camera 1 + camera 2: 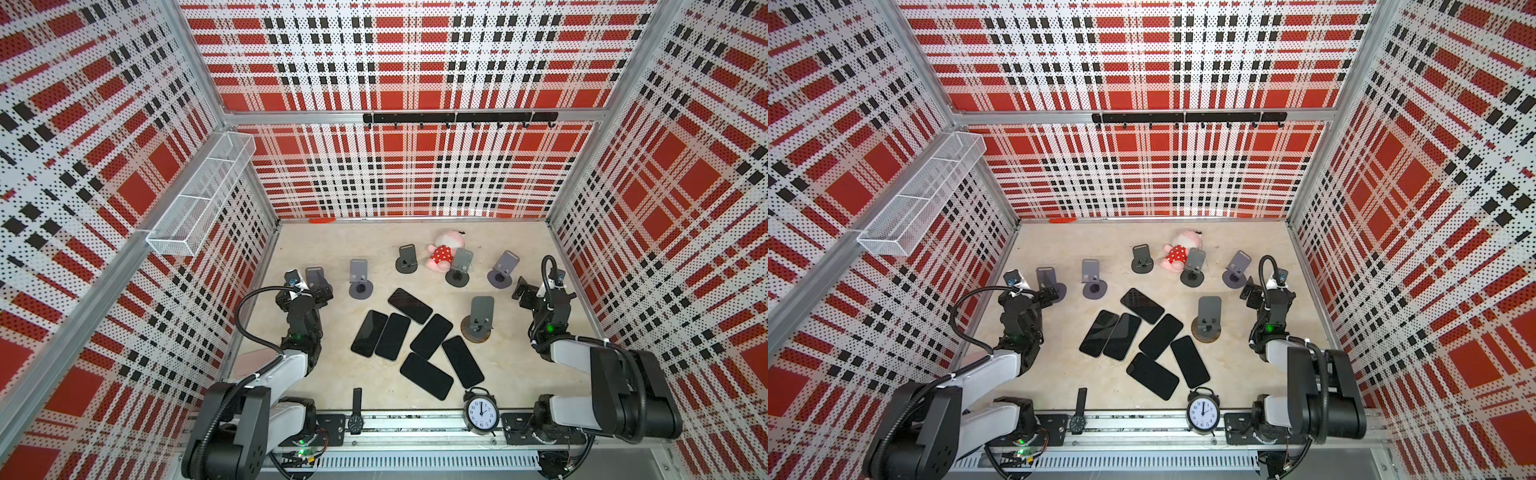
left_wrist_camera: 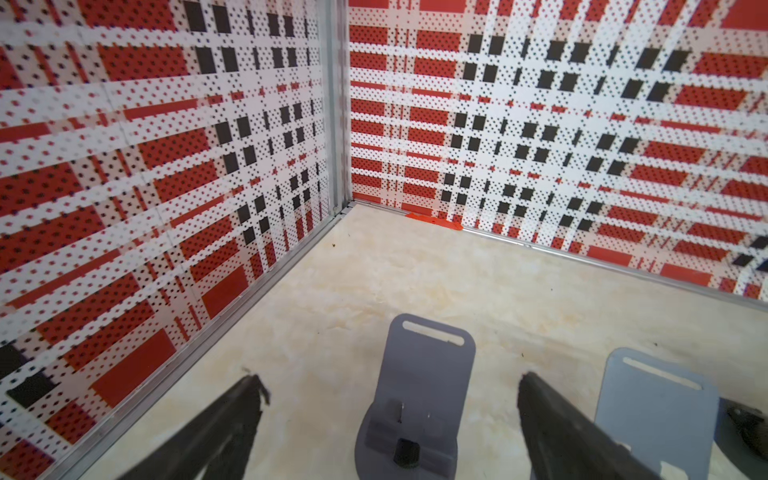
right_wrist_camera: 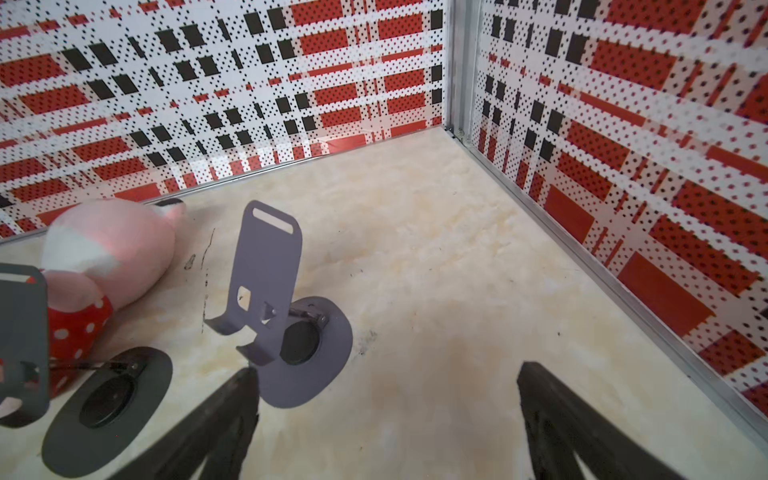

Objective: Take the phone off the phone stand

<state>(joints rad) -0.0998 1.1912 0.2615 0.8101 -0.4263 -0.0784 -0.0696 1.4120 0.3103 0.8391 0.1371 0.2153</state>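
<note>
The left claw [image 2: 390, 388] stands wide open and holds nothing. A grey phone stand [image 2: 424, 374] shows between its two fingers, its rest bare. The right claw [image 3: 388, 372] is spread just as wide and is also empty, with only table [image 3: 436, 257] between its fingers and a second stand [image 3: 270, 266] just beside one fingertip.

Take the alarm clock [image 1: 481, 411] at the near edge as the mark. The left claw is well beyond it and far to its left; the right claw is beyond it and to its right. Six black phones [image 1: 431, 336] lie flat on the table just beyond the clock and a little to its left, bunched together with several touching; all are off the stands. A third stand [image 1: 481, 309] rises straight beyond the clock. A plush toy [image 1: 442, 253] lies farther back still.
</note>
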